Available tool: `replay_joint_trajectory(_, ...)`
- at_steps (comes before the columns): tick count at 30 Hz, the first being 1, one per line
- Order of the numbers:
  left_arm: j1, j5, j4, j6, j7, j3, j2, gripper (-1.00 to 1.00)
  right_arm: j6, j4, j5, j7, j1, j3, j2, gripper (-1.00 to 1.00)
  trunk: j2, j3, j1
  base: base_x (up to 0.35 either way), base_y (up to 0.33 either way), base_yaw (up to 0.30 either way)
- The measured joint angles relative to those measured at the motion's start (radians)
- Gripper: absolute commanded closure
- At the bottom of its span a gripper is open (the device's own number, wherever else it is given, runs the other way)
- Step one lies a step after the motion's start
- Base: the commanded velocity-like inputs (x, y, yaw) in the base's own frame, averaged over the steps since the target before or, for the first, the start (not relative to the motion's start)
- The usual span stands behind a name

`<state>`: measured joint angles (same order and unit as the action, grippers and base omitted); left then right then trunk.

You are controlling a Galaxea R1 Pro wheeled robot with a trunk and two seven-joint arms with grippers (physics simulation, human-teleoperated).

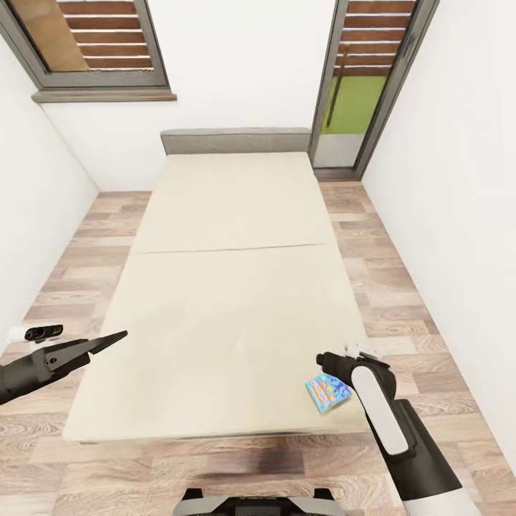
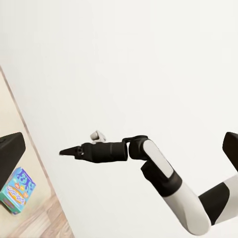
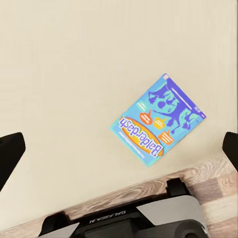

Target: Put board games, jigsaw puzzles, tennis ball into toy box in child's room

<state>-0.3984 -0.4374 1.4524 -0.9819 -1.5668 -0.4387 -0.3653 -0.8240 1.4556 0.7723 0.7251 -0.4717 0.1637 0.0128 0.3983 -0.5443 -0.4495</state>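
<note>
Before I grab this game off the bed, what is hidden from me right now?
- Head view: the right gripper and arm cover one edge of the blue board game on the bed.
- Head view: its lettering is too small to read.
- Right wrist view: the jaws are cut off at both picture edges.

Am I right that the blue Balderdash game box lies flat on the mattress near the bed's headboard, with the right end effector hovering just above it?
Not quite. The blue game box lies at the foot end of the bed, by the corner nearest the robot, far from the headboard. The head view shows this. The rest holds: it lies flat on the mattress, and the right end effector hovers just above it.
</note>
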Motion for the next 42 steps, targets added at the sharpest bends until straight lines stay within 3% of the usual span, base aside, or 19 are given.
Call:
replay_joint_trajectory(5,0.000,0.001,0.000,0.000,0.000,0.000,0.005,-1.00,0.009,-0.131,0.001,-0.005,-0.072,-0.020,0.009,-1.00,0.000,-0.008,0.000,0.000,0.000,0.000)
replay_joint_trajectory(8,0.000,0.001,0.000,0.000,0.000,-0.001,0.007,-1.00,0.009,-0.235,0.003,-0.006,-0.154,-0.027,0.011,-1.00,0.000,-0.013,0.000,0.000,0.000,0.000)
replay_joint_trajectory(15,0.000,0.002,0.000,0.000,0.000,0.000,0.008,-1.00,0.001,-0.346,0.004,-0.003,-0.291,-0.030,0.007,-1.00,0.000,-0.024,0.000,0.000,0.000,0.000)
replay_joint_trajectory(22,0.000,0.005,0.000,0.000,0.000,-0.001,0.008,-1.00,0.001,-0.487,0.004,-0.007,-0.391,-0.031,0.003,-1.00,0.000,-0.036,0.000,0.000,0.000,0.000)
replay_joint_trajectory(27,0.000,0.005,0.000,0.000,0.000,-0.002,0.008,-1.00,0.007,-0.567,0.000,-0.007,-0.421,-0.030,-0.003,-1.00,0.000,-0.044,0.000,0.000,0.000,0.000)
replay_joint_trajectory(42,0.000,0.003,0.000,0.000,0.000,-0.006,0.008,-1.00,0.034,-0.656,-0.001,-0.008,-0.428,-0.023,-0.005,-1.00,0.000,-0.069,0.000,0.000,0.000,0.000)
